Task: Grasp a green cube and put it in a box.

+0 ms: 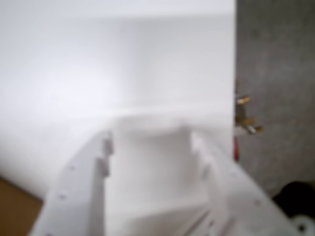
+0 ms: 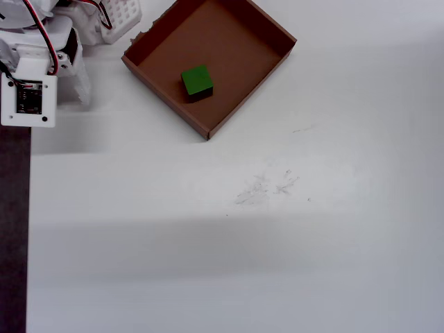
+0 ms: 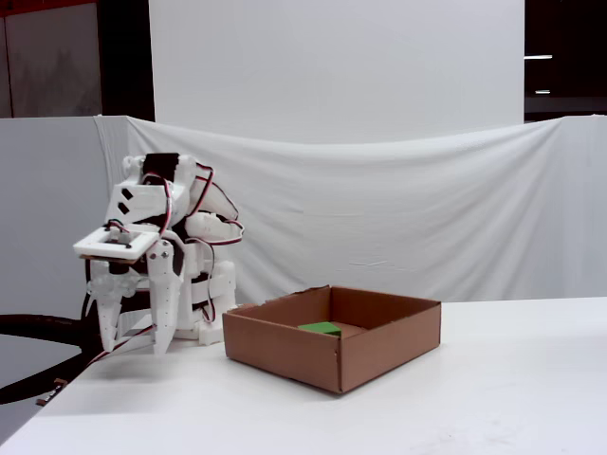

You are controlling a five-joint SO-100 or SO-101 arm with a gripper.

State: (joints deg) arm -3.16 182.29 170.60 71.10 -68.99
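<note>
Over on the left of the fixed view the white arm sits folded up on itself, its fingers hanging down toward the white counter a little way apart and holding nothing. To its right the brown box rests on the counter, and the green cube lies on its floor near the middle

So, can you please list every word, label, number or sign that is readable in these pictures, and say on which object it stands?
None can be read.
The box: plain brown cardboard, no print.
The green cube: no marking.
The small circuit board on the arm, overhead view: any print too small to read.
The wrist view is blurred; no text shows.
</note>
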